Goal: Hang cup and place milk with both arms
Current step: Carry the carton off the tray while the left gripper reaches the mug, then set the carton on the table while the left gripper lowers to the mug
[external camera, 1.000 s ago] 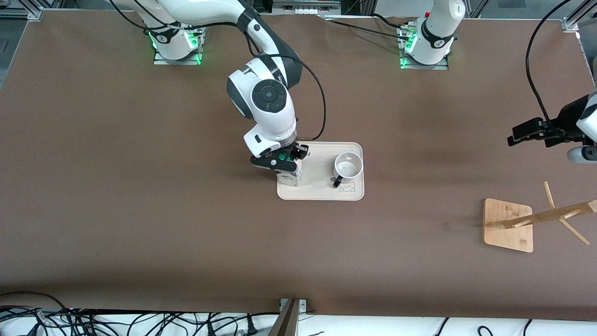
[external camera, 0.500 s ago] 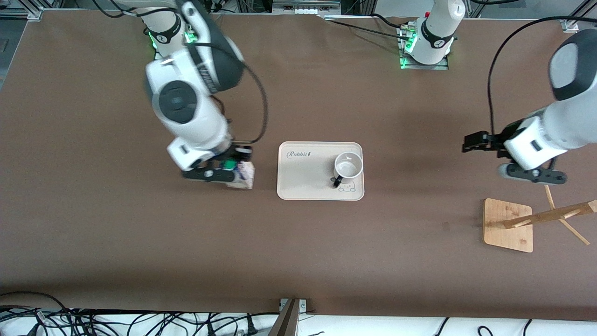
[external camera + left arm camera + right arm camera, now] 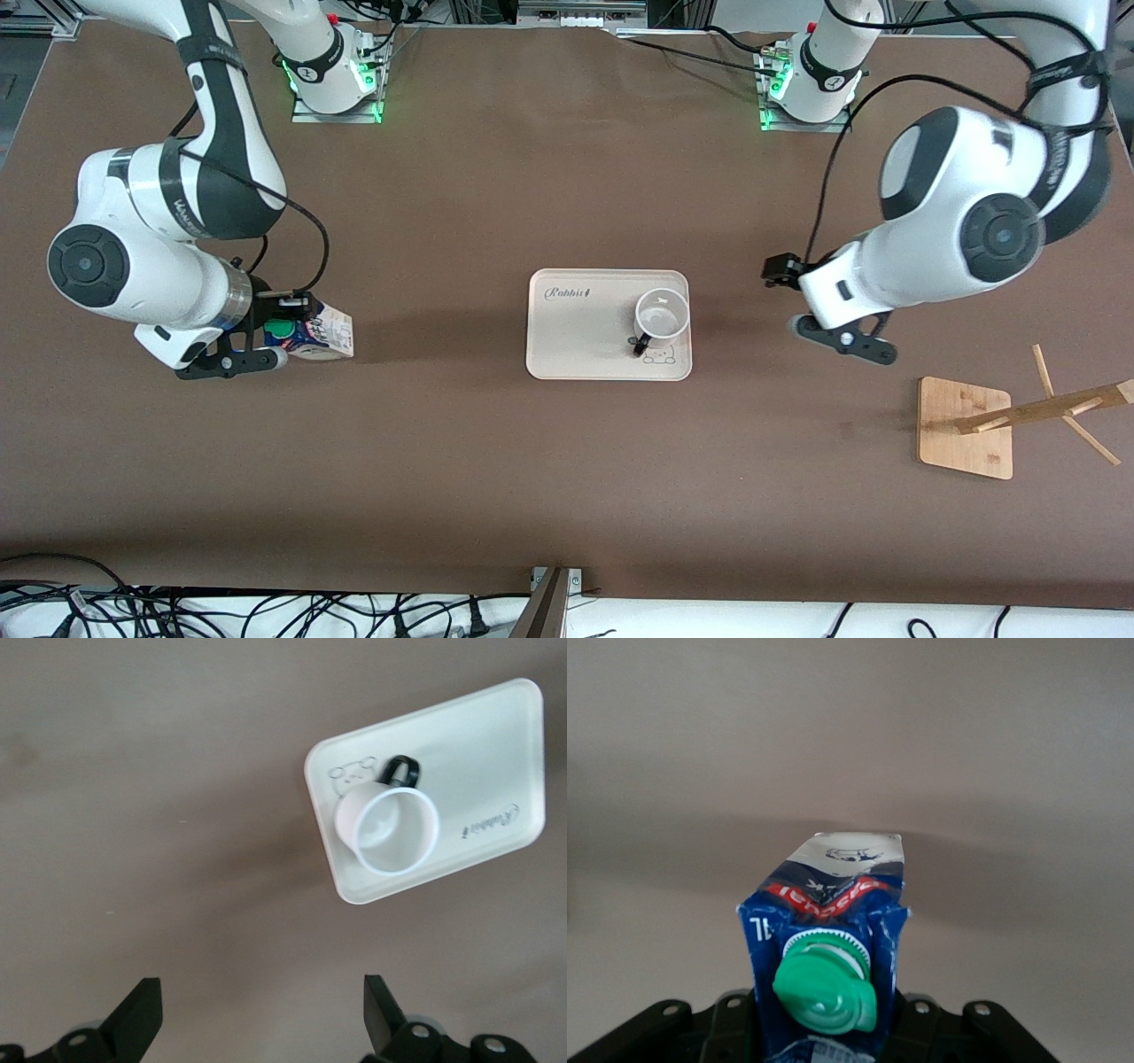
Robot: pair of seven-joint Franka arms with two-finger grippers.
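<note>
The white cup stands upright on the cream tray at mid table, its black handle toward the front camera. My right gripper is shut on the blue and white milk carton with its green cap. It holds the carton tilted, high over bare table toward the right arm's end. The right wrist view shows the carton between the jaws of the right gripper. My left gripper is open and empty, over the table between tray and rack. The left wrist view shows the left gripper, cup and tray.
A wooden cup rack with slanted pegs stands toward the left arm's end, nearer the front camera than the tray. Cables lie along the table's front edge.
My right gripper has carried the milk carton off the tray toward the right arm's end. My left gripper has moved in from the table's edge toward the tray. The cup has not moved.
</note>
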